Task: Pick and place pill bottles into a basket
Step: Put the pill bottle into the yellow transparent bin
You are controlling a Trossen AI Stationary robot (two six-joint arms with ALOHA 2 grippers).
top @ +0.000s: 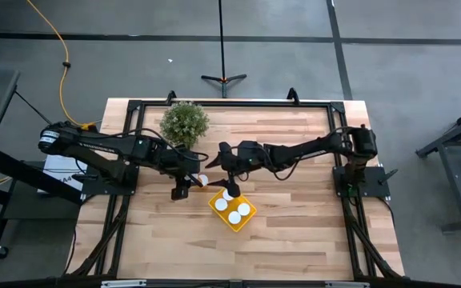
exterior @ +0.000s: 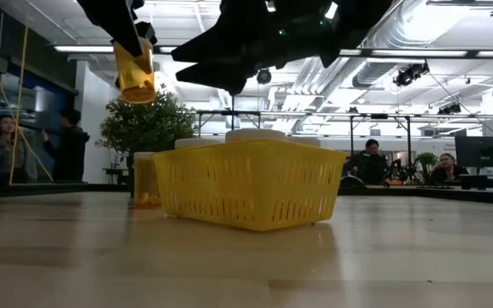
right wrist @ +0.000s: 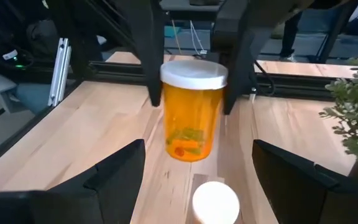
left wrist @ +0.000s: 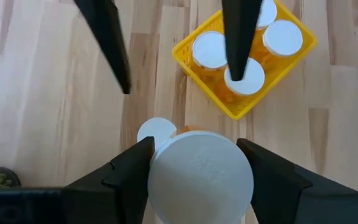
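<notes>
Midway through a carry, judging from the pose: clamps one held pill bottle (right wrist: 191,118) between the fingers of the left gripper (left wrist: 193,149), upright, cap up, raised clear of the table (top: 294,240) and off to the left of the basket (exterior: 255,188). Calls next for a handover, the right gripper coming in from the right and taking the held bottle from the left gripper. Needs care on the way across, since the path passes above a standing bottle (left wrist: 156,132) left on the table just beside the basket's left corner, apart from the wall; likely the next one to fetch. Shows, inside the basket, three packed bottles (left wrist: 244,78) standing upright with caps close together, plus what looks like a fourth cap partly hidden behind a dark finger. Leaves little spare room, so wants a straight vertical descent rather than a slanted one. Hangs the right gripper (top: 229,192) over the basket's far left corner, fingers spread wide and holding nothing; should keep closing in to take the held bottle. About the held bottle itself: translucent orange cylinder, round white cap, a few small pills visible near the bottom, rigid and light, easy to tip if released early.
</notes>
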